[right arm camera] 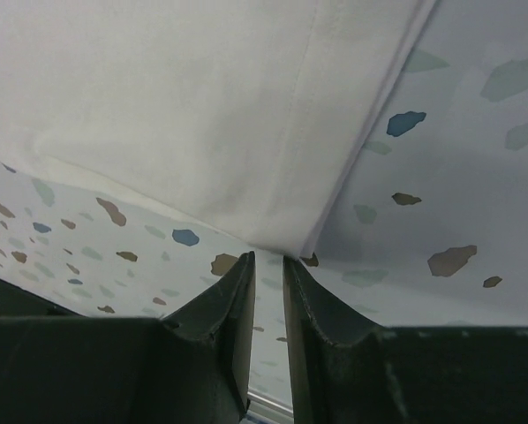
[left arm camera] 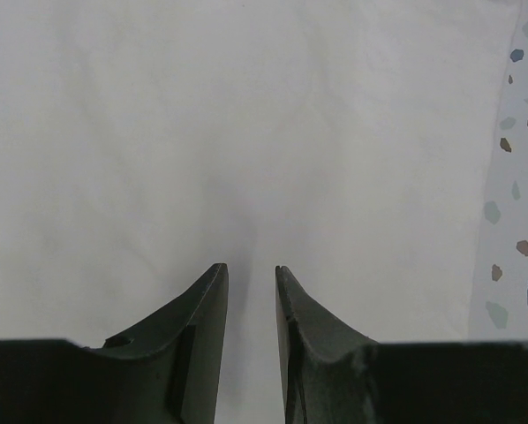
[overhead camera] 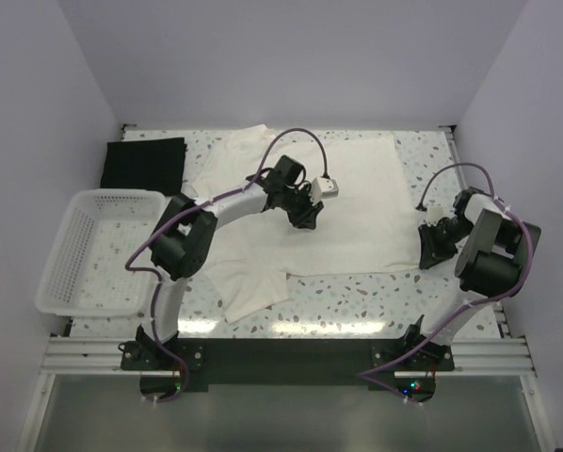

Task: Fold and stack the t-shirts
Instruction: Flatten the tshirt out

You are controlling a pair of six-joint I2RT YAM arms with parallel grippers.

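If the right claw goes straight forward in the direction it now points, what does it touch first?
Probably the hem corner of the off-white cream cloth t-shirt, which lies just ahead of the right claw on the speckled table; depth is unclear.

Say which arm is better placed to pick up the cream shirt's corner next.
Right. The right fingers sit at the shirt's near right corner; the left fingers are over mid-shirt.

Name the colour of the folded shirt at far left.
The folded shirt is black, clearest in the top external view.
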